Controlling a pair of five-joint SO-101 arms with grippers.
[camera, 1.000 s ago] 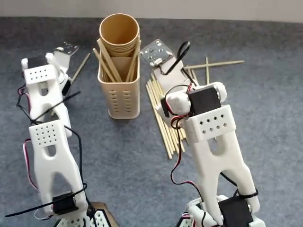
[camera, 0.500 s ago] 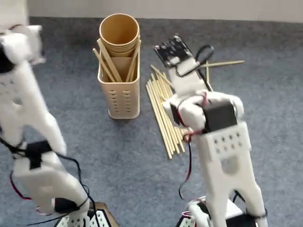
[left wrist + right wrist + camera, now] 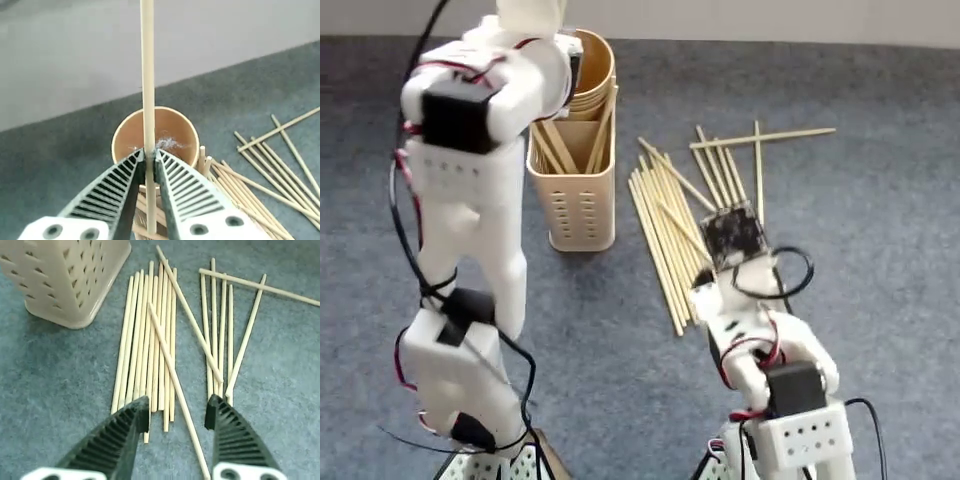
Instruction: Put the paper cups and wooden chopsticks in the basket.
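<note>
Now left pincer (image 3: 149,154) clamps chopstick (image 3: 147,75) above cups (image 3: 176,131) in basket (image 3: 582,215); right pincer (image 3: 177,415) wide over loose chopsticks (image 3: 150,340) on grey mat (image 3: 880,250).

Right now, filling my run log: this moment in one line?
left gripper shut on chopstick above paper cups | right gripper open over loose chopsticks | basket upright

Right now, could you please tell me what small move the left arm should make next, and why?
Probably lower the left gripper a little, then open it: it is shut on a chopstick held above the cups in the basket, so the stick should drop in.
</note>
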